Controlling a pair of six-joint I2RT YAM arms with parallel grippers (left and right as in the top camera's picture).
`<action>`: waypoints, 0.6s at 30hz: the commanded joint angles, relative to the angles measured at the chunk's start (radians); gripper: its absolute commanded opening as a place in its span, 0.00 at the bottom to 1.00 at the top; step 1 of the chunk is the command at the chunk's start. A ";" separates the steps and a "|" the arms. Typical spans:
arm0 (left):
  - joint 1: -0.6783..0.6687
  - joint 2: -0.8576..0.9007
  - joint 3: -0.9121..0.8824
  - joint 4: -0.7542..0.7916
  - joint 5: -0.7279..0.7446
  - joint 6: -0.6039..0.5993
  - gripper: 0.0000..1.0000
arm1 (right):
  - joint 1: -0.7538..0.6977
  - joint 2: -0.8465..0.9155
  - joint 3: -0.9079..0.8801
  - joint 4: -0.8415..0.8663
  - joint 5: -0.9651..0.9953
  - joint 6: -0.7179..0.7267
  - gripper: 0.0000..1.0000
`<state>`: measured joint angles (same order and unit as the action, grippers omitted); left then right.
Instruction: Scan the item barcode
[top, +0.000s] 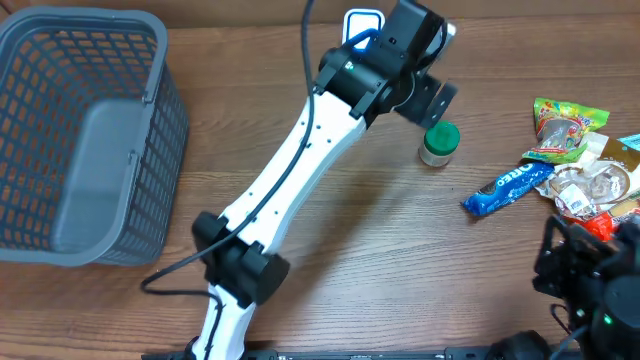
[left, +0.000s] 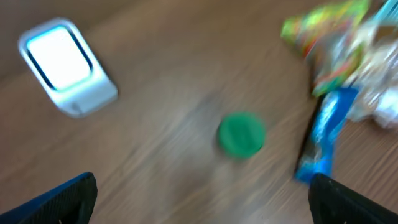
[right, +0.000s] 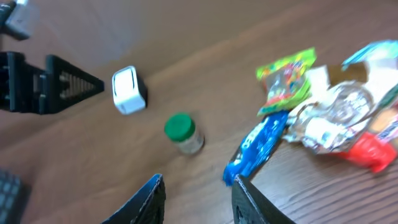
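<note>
Far left there's the grey basket (top: 90, 140), not needed yet; the scanner (left: 62, 62) sits at the far edge of the surface (top: 400, 260), its window lit, partly under my left arm in the overhead view. The left tool (left: 202, 186) is spread wide and holding nothing. The item, which I'm guessing is the little jar with the green lid (top: 439, 143), stands upright on the wood just beside it, near the scanner but not touching. The Oreo pack (top: 508, 188) lies near it to the right, then the snack pile (top: 585, 160). The right tool (right: 198, 193) hangs at the near right corner, fingers apart, nothing between them.

So the step in hand looks like a pickup. I'd centre the jar between the fingers, drop below the lid and squeeze the body, not the cap, so it can't twist loose; keep it upright; then turn the label toward the scanner window. The wrist view is blurry and I can't see where the barcode is, so rotate slowly.
</note>
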<state>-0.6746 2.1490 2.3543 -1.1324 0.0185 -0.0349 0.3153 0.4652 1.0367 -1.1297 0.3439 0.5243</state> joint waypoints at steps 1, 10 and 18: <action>-0.003 0.094 -0.020 -0.043 0.022 0.111 1.00 | -0.002 0.002 -0.039 0.031 -0.035 0.004 0.37; 0.005 0.213 -0.020 -0.070 0.008 0.073 1.00 | -0.002 0.061 -0.202 0.156 -0.176 0.005 0.19; 0.024 0.156 -0.019 -0.083 0.008 0.077 1.00 | -0.003 0.299 -0.407 0.510 -0.187 0.034 0.04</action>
<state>-0.6651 2.3749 2.3287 -1.1995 0.0219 0.0296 0.3153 0.6895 0.6617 -0.6888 0.1711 0.5461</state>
